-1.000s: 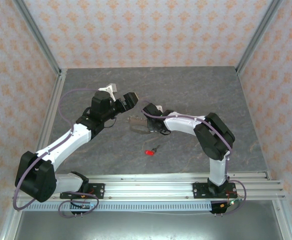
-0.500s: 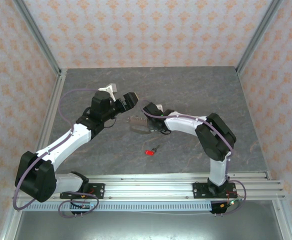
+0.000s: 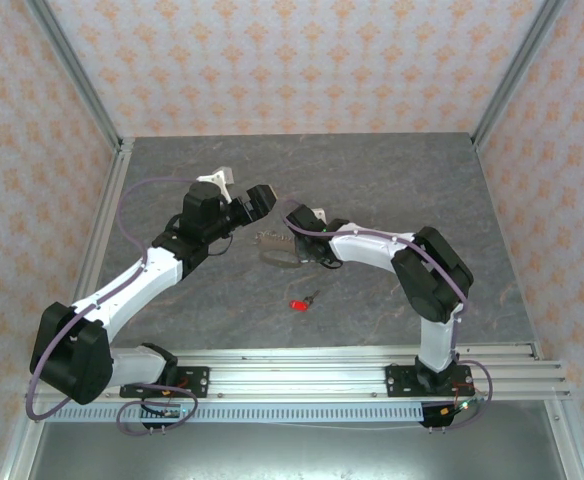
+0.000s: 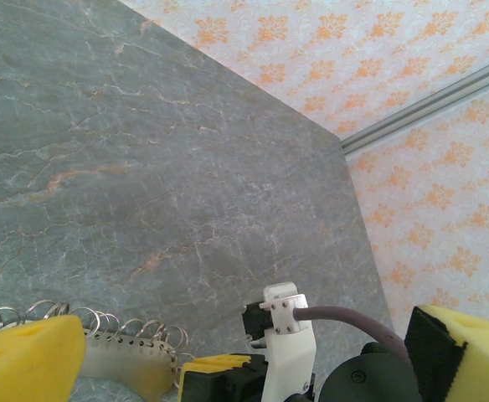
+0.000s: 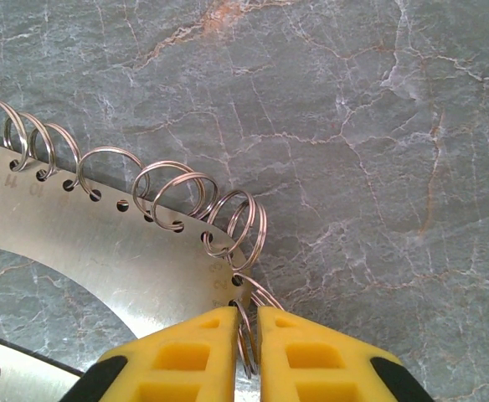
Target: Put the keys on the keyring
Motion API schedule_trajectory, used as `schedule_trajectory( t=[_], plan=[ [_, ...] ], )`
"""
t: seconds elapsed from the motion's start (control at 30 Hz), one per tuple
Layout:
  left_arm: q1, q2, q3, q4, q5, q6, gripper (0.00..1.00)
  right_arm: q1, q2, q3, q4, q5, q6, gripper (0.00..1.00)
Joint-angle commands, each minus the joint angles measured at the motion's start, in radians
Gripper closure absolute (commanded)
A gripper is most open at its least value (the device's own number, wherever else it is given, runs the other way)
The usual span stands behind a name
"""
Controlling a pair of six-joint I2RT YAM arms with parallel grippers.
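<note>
The keyring (image 5: 102, 251) is a flat grey metal oval with several small wire rings along its edge. My right gripper (image 5: 244, 316) is shut on one of those wire rings at the plate's end. From above, the keyring (image 3: 272, 245) lies mid-table between both grippers, with the right gripper (image 3: 297, 245) at its right end. My left gripper (image 3: 255, 203) hovers open just behind the keyring (image 4: 119, 360), its yellow fingers (image 4: 27, 356) spread wide. The tiny red key (image 3: 298, 303) lies alone on the table, nearer the arms' bases.
Patterned walls with metal corner posts (image 3: 82, 90) enclose the grey marble table (image 3: 372, 170). The right arm's white wrist mount (image 4: 288, 335) and its purple cable sit beyond my left fingers. A metal rail (image 3: 302, 375) runs along the near edge.
The right gripper and the keyring's right end have barely moved. The left arm and the red key have not moved.
</note>
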Motion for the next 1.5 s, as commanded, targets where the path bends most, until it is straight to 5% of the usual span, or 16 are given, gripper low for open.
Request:
schedule_trajectory(
  t=[0.0, 0.67, 0.9, 1.13, 1.27, 1.47],
  plan=[
    [0.012, 0.006, -0.007, 0.019, -0.008, 0.004, 0.0, 0.003, -0.008, 0.003, -0.023, 0.029, -0.009, 0.87],
    [0.012, 0.013, -0.008, 0.022, -0.011, 0.006, 0.0, 0.004, 0.02, 0.012, -0.026, 0.029, -0.016, 0.89],
    [0.012, 0.015, -0.008, 0.024, -0.01, 0.006, 0.0, 0.004, 0.02, 0.015, -0.028, 0.035, -0.018, 1.0],
    [0.012, 0.021, 0.018, 0.003, -0.011, 0.009, 0.0, -0.002, -0.057, 0.033, -0.044, 0.059, -0.069, 1.0],
    [0.012, 0.023, 0.073, -0.037, -0.017, 0.021, 0.0, -0.034, -0.175, 0.045, -0.014, -0.019, -0.151, 1.0],
    [0.041, 0.034, 0.187, -0.115, -0.007, 0.042, 0.0, -0.146, -0.342, 0.063, 0.09, -0.307, -0.235, 1.0]
  ],
)
